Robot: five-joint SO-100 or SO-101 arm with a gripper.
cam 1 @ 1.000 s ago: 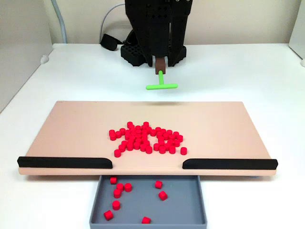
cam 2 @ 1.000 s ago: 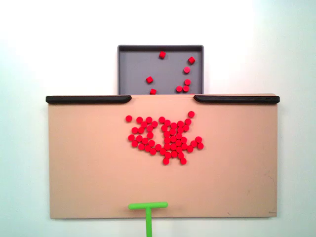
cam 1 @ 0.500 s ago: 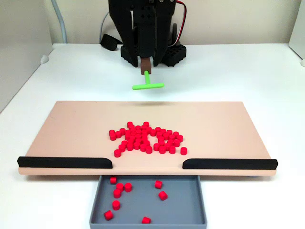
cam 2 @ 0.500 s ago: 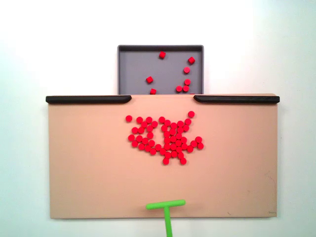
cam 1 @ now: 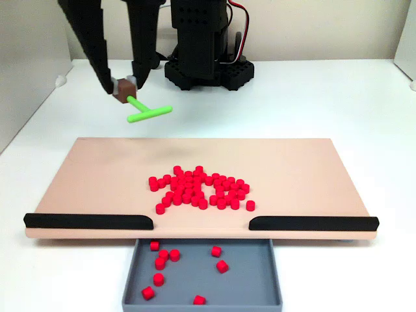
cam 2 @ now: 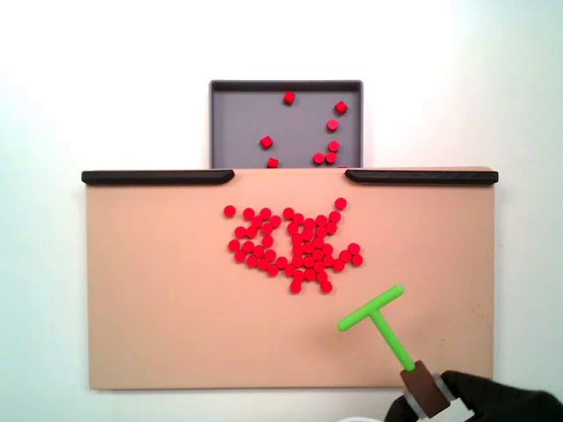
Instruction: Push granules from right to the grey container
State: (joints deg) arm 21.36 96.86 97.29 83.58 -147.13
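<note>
My pincer (cam 2: 420,388) is clamped on the green T-stick (cam 2: 380,320), angled beside the granules (cam 2: 295,249). I risk a skewed sweep scattering pellets past the grey container (cam 2: 237,119) gap.

granules (cam 1: 199,190) mid-board — some in grey container (cam 1: 260,286)

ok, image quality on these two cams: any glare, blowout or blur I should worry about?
In a fixed view, from the front, lighting is even and the granules look sharp; the green stick casts only a faint shadow on the table. In a fixed view, from above, the table is blown out to near-white, but the grey container and beige board keep detail. No motion blur on the gripper.
</note>
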